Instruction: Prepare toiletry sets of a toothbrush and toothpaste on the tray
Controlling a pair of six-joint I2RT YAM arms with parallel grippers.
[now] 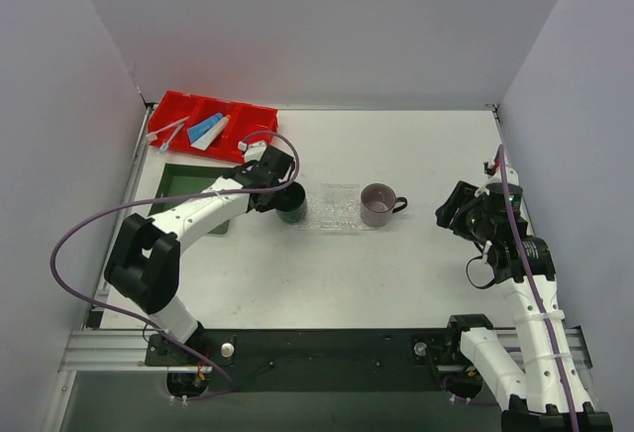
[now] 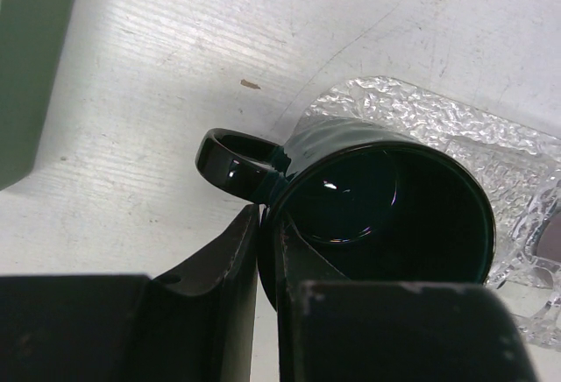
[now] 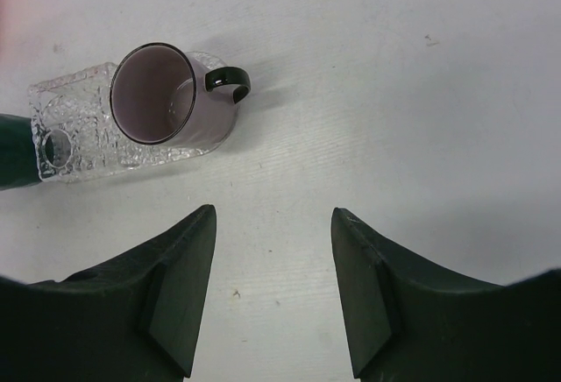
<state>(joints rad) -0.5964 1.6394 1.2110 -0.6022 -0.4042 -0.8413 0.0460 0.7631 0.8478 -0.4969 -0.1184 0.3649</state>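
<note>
The clear bumpy tray (image 1: pixel 332 210) lies mid-table. A mauve mug (image 1: pixel 378 204) stands on its right end. At its left end is a dark green mug (image 1: pixel 291 203), and my left gripper (image 1: pixel 276 190) is shut on its rim. In the left wrist view one finger (image 2: pixel 230 259) is outside the green mug's (image 2: pixel 386 215) wall and the other inside. Two pale toothbrushes (image 1: pixel 166 135), a blue toothpaste (image 1: pixel 204 127) and a white one (image 1: pixel 213 138) lie in the red bin (image 1: pixel 253 115). My right gripper (image 1: pixel 459 210) hangs open and empty, right of the mauve mug (image 3: pixel 153 93).
A dark green square tray (image 1: pixel 188 186) lies left of the left arm, below the red bin. White walls close in the table on three sides. The right wrist view shows bare table under the right gripper (image 3: pixel 273 215), with the clear tray (image 3: pixel 79 141) beyond.
</note>
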